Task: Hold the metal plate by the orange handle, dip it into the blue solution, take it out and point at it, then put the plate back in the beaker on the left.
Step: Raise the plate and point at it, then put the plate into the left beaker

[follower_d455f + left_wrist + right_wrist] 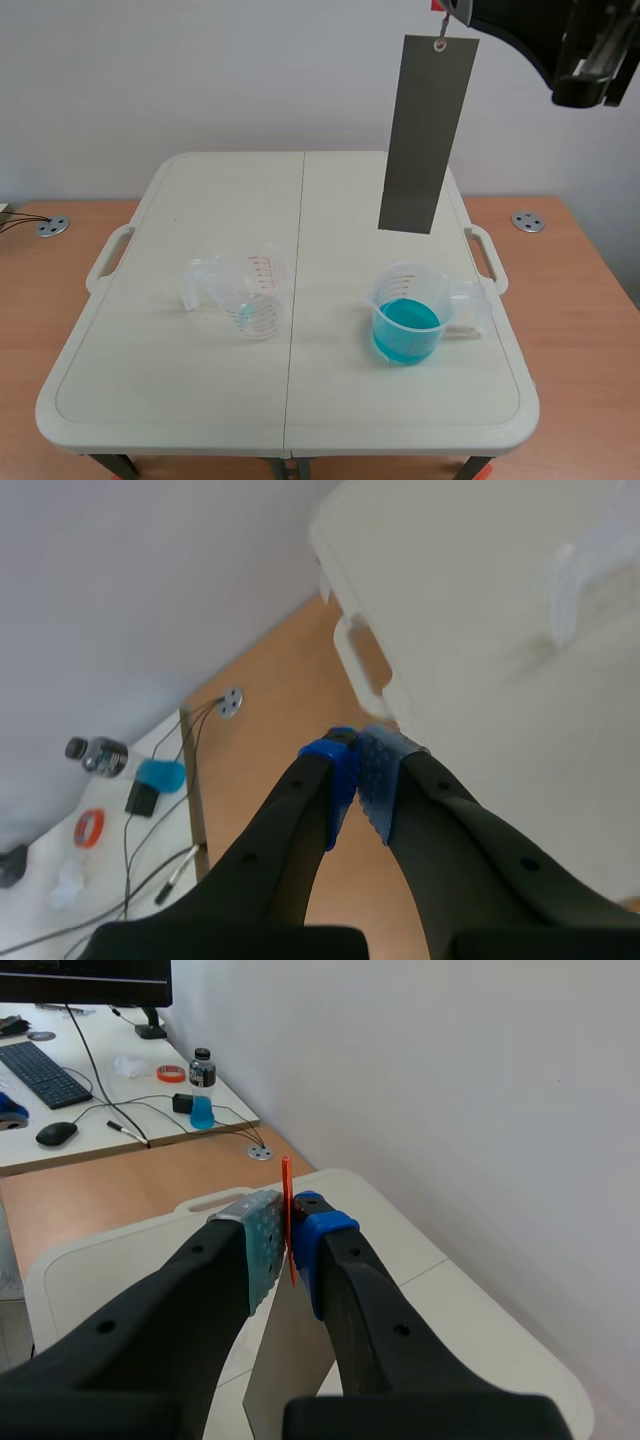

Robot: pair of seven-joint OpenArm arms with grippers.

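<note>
Nearest you on the white table [150,380], the empty beaker [252,290] stood left and the beaker of blue solution [408,318] right, well apart. Your left gripper [360,768] was pinched together on nothing, off the table's side over the wooden desk [270,730]. Higher and farther back, your right gripper [290,1235] clamped the orange handle [287,1185], and the metal plate [428,135] hung nearly upright, clear above the filled beaker.
</note>
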